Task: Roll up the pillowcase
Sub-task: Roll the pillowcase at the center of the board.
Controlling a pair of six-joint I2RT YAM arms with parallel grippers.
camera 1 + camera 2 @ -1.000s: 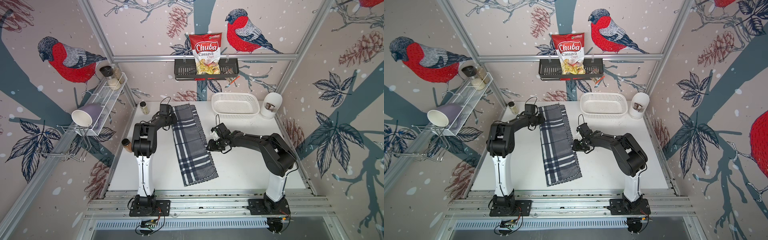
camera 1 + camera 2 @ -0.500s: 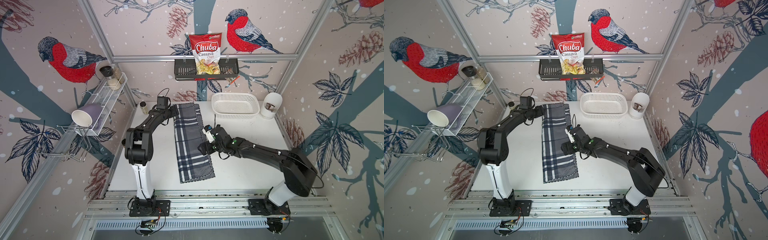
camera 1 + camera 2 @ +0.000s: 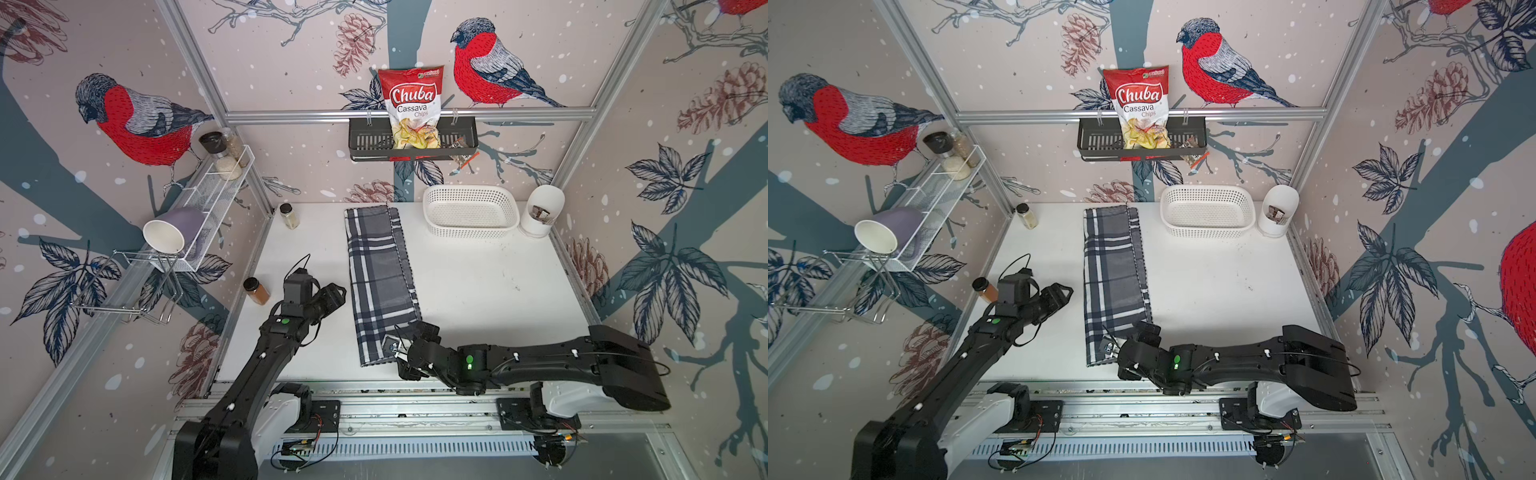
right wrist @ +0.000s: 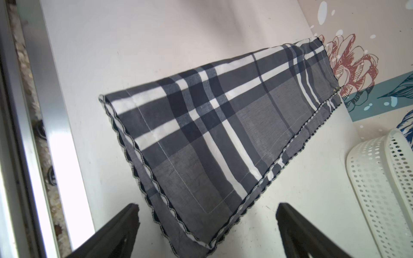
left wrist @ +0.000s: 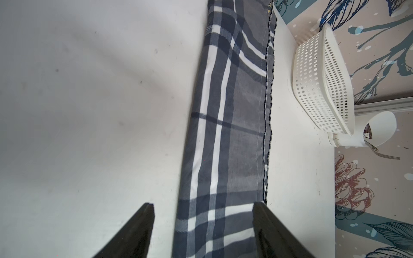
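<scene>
Fingers on both sides stand spread wide and hold nothing. The pillowcase (image 3: 380, 282) lies flat on the table (image 3: 478, 291) as a long folded strip, running from the back wall at upper centre down toward lower centre in both top views. A second ago it slanted more to the right, and it now lies straighter. The left fingers (image 3: 334, 293), earlier up at the strip's far end, have come back to mid-frame, just left of its left edge and clear of it. The right fingers (image 3: 429, 330), earlier beside the middle of the right edge, are now down at the near right corner. They do not touch the cloth there. The white basket (image 3: 471, 226) sits right of the far end, apart from the strip, where it was before.
</scene>
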